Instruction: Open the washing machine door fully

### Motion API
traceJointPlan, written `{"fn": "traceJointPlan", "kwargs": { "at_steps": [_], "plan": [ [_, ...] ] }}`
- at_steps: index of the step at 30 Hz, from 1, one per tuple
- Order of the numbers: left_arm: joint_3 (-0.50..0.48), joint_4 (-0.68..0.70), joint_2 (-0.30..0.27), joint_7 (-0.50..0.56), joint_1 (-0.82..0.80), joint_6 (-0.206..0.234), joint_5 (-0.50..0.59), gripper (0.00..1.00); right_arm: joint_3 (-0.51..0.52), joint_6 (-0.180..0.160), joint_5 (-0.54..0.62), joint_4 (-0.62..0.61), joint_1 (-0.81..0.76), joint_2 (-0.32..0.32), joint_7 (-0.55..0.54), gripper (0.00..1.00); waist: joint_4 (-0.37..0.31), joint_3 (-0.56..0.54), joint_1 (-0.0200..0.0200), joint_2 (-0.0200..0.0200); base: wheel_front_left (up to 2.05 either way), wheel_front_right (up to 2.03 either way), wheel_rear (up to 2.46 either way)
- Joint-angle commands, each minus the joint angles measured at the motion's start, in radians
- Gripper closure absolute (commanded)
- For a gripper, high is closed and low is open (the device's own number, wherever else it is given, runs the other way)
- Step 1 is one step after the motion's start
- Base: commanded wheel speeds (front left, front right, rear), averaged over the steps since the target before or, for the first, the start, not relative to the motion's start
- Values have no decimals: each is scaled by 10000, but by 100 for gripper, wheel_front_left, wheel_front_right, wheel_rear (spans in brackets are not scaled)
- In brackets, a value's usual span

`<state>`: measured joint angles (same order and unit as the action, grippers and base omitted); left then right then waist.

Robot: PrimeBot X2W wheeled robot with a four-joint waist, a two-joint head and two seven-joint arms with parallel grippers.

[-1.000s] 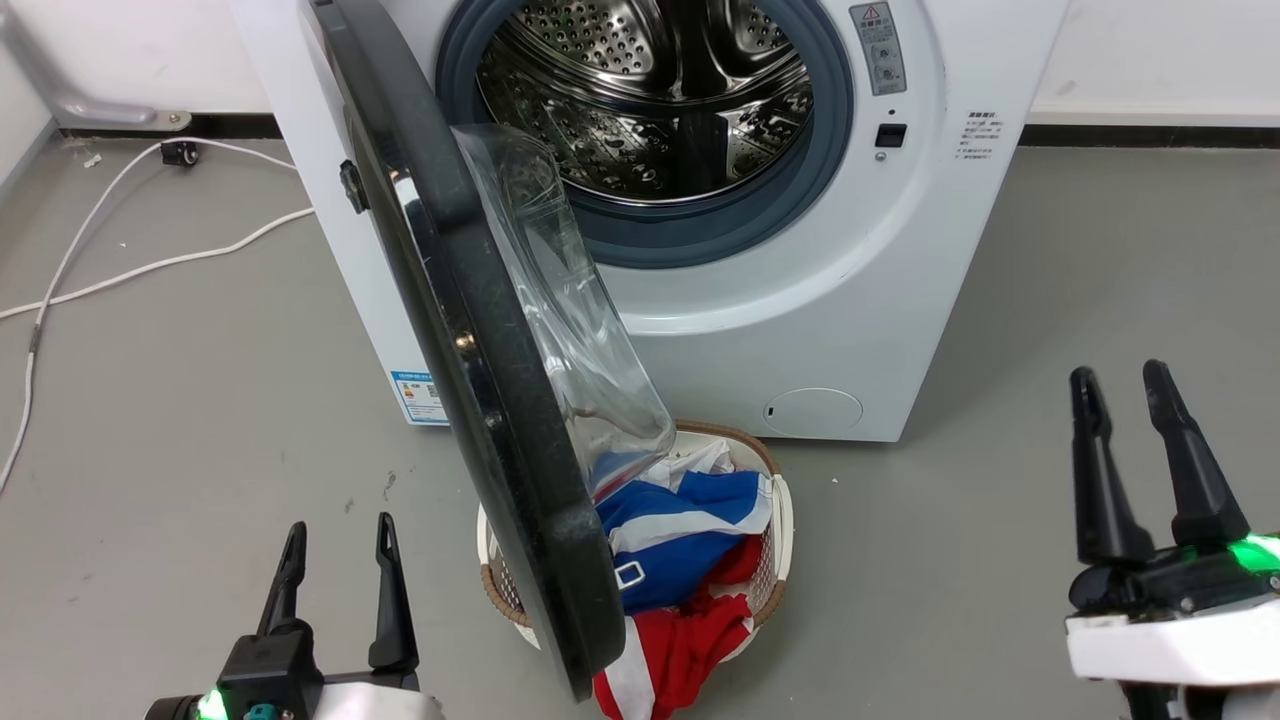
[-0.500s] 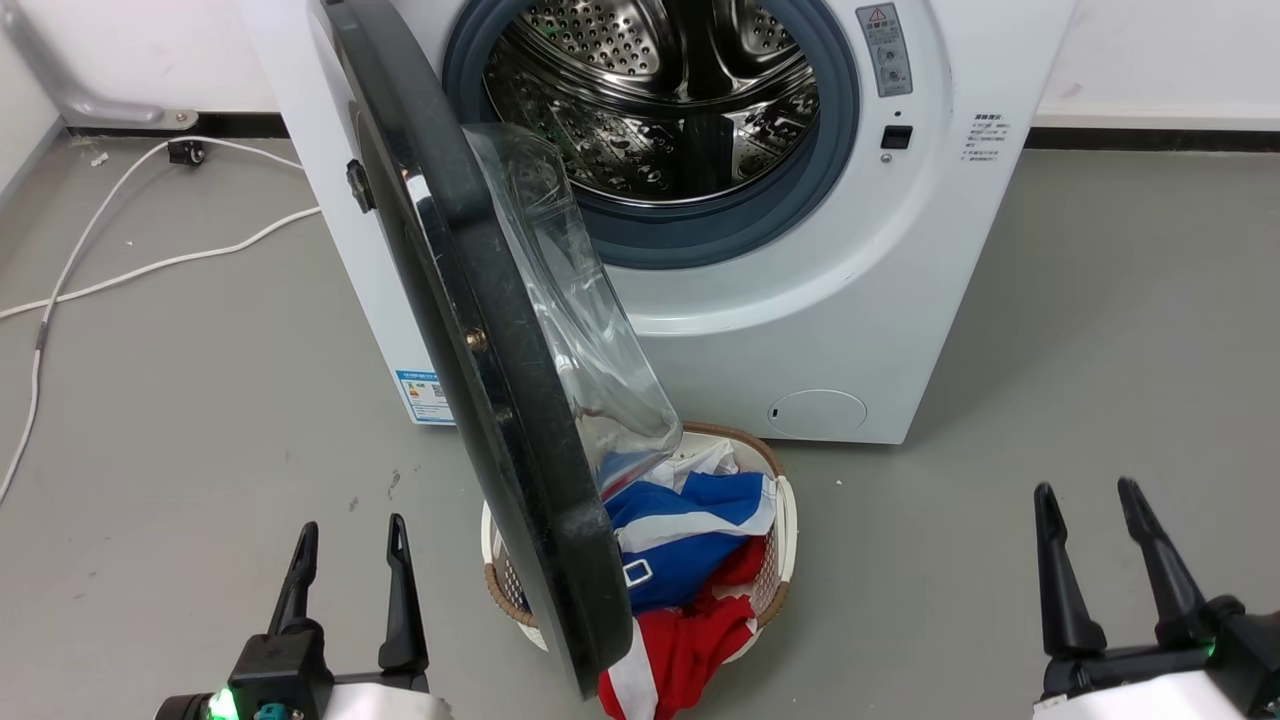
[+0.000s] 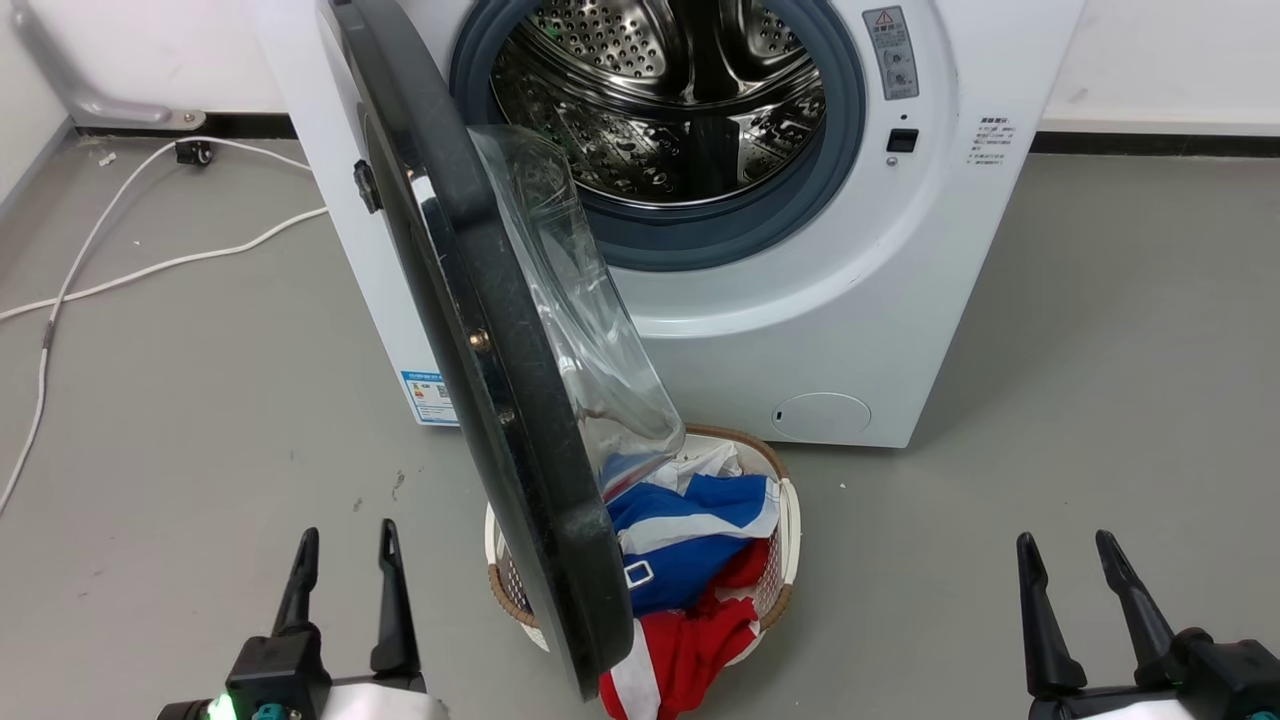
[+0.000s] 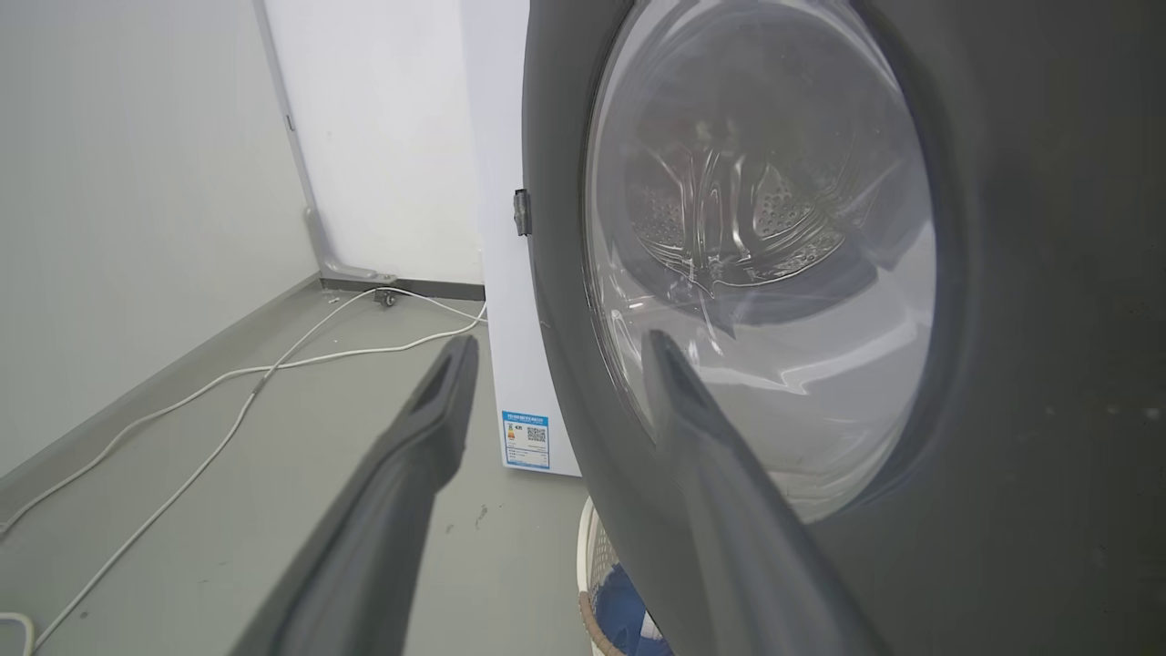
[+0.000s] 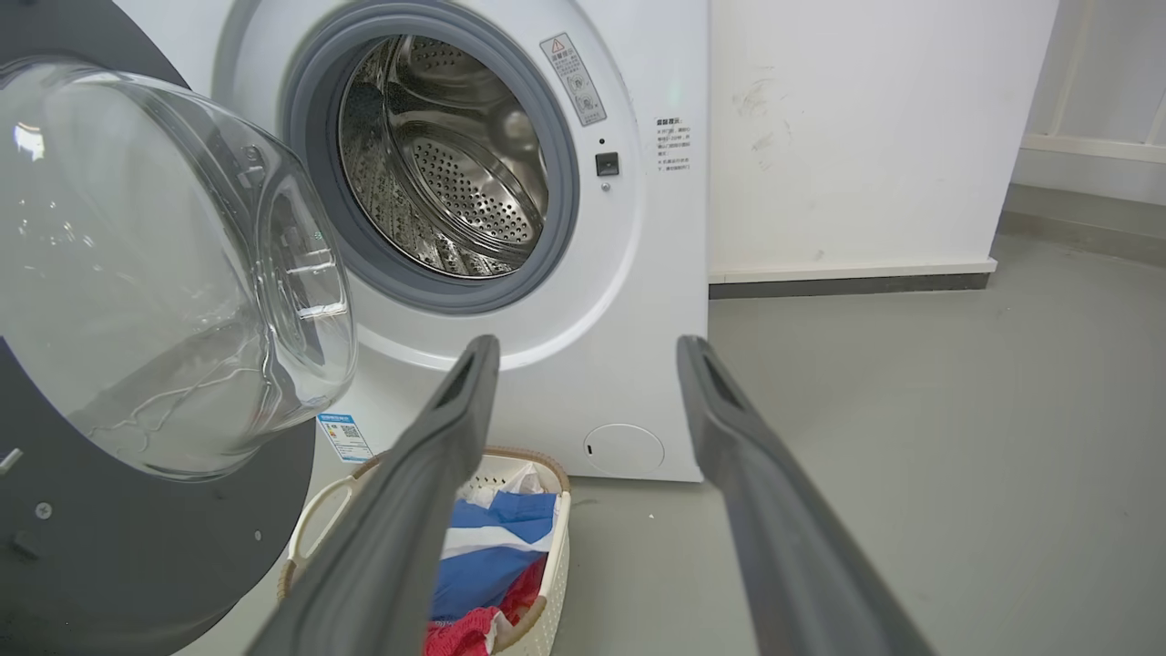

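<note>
Our left end effector [image 3: 347, 530] has two long, black, tapering fingers [image 3: 392, 610] on a black block [image 3: 268, 665]. At its seven o'clock glow a green light [image 3: 218, 706] and a teal plug [image 3: 262, 712], beside a white shell [image 3: 385, 702]. Our right end effector [image 3: 1064, 538] has matching fingers, matte grey up close.

The grey floor [image 3: 1100, 350] carries a white washing machine [image 3: 820, 330] standing against the wall. A white basket [image 3: 790, 520] sits on the floor just in front of it, and a white cable [image 3: 150, 268] trails across the floor at the left.
</note>
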<state>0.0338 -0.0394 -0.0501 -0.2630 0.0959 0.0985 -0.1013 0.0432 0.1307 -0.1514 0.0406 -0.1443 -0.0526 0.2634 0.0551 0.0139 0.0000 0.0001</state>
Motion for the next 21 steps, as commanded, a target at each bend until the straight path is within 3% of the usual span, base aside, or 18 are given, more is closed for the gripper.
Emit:
{"fn": "traceJointPlan", "kwargs": {
  "at_steps": [1, 7, 13, 21],
  "plan": [
    [-2, -21, -3, -27, 25, 31, 72, 100, -23, 1, -97, 30, -96, 35, 18, 0, -11, -19, 0, -1, 0, 0, 0],
    [-319, 388, -8, -27, -254, 134, 215, 100, -10, -1, -179, -13, -36, 37, 18, 0, 20, -73, 0, -1, 0, 0, 0],
    [-536, 1980, -9, -27, -758, 69, 459, 100, -41, -1, -89, -36, -69, 37, 18, 0, 82, -131, 0, -1, 0, 0, 0],
    [68, 3924, -78, -26, -1313, -249, 1029, 100, -153, -1, -89, -39, -42, 37, 18, 0, 41, -182, 0, -1, 0, 0, 0]
  ]
}}
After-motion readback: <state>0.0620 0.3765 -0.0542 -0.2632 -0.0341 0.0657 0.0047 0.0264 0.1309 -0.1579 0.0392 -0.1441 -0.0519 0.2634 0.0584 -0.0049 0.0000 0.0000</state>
